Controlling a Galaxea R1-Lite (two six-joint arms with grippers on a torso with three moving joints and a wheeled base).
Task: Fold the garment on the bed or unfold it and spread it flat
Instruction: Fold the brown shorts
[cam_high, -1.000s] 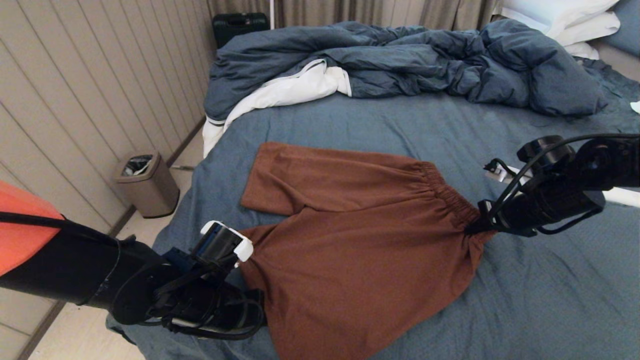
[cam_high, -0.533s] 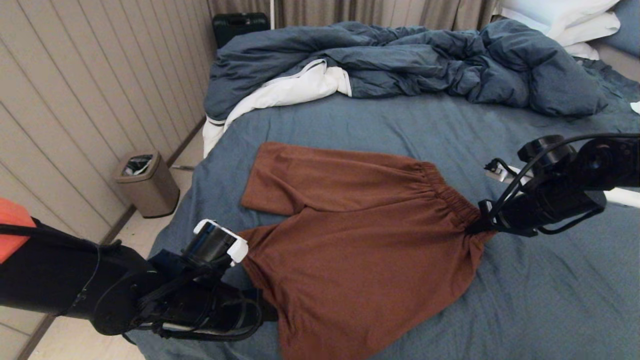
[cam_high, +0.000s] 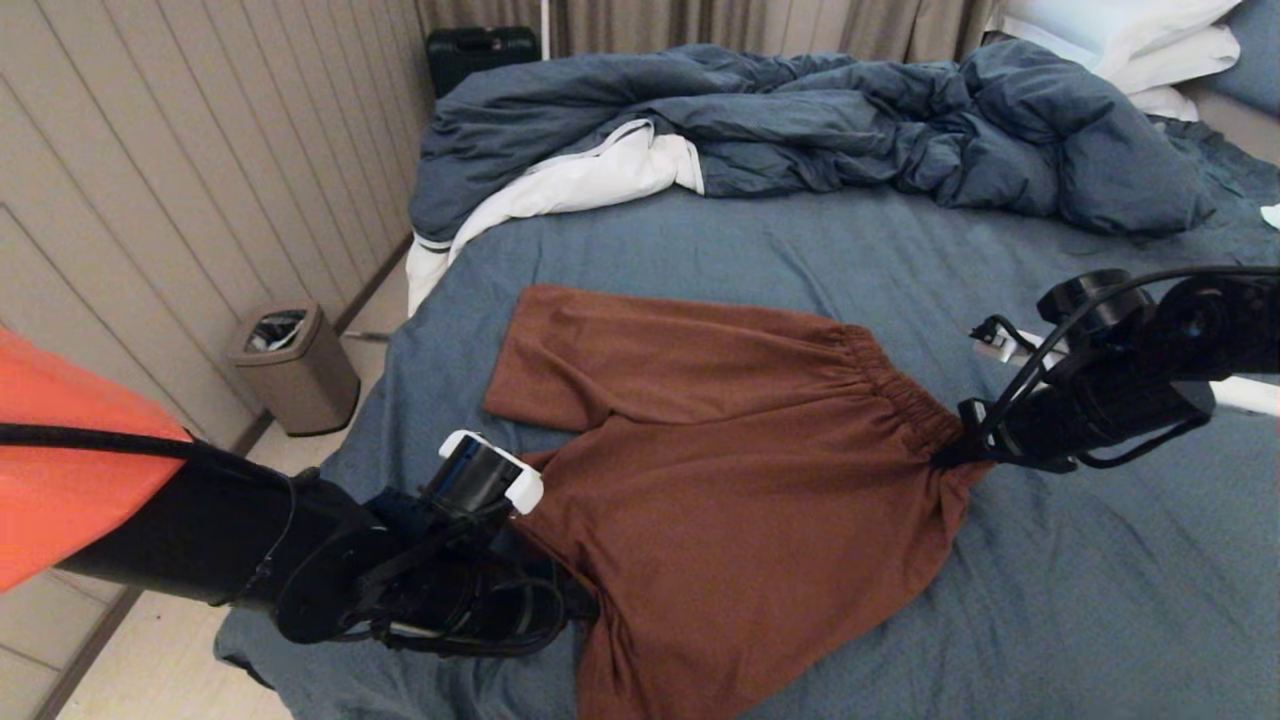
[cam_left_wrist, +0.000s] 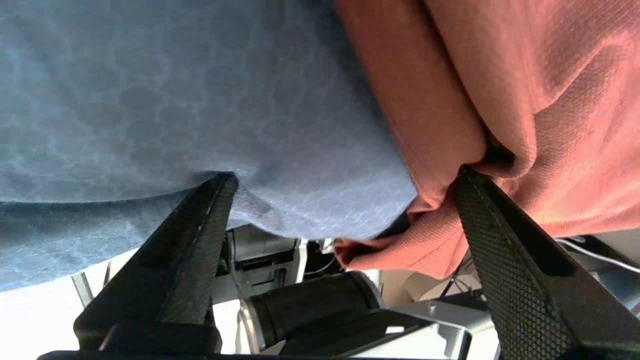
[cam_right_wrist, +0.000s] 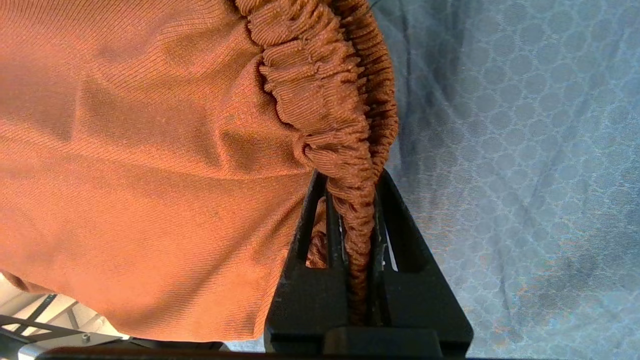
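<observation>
- Two pincers are set at opposite ends of the rust-brown knit shorts (cam_high: 730, 470), which are spread on the slate-blue sheet of the bed (cam_high: 1100, 600).
- The left pincer (cam_left_wrist: 345, 182) is spread wide at the near leg hem by the bed's edge; one finger (cam_left_wrist: 500, 240) touches the hem fold, and nothing is clamped.
- The right pincer (cam_right_wrist: 350, 200) is closed tight on the gathered elastic waistband.
- Farther back, a rumpled dark blue duvet (cam_high: 850, 130) is heaped.

Bare sheet (cam_high: 760, 250) between garment (cam_high: 740, 500) and rumpled duvet (cam_high: 850, 130) beyond
</observation>
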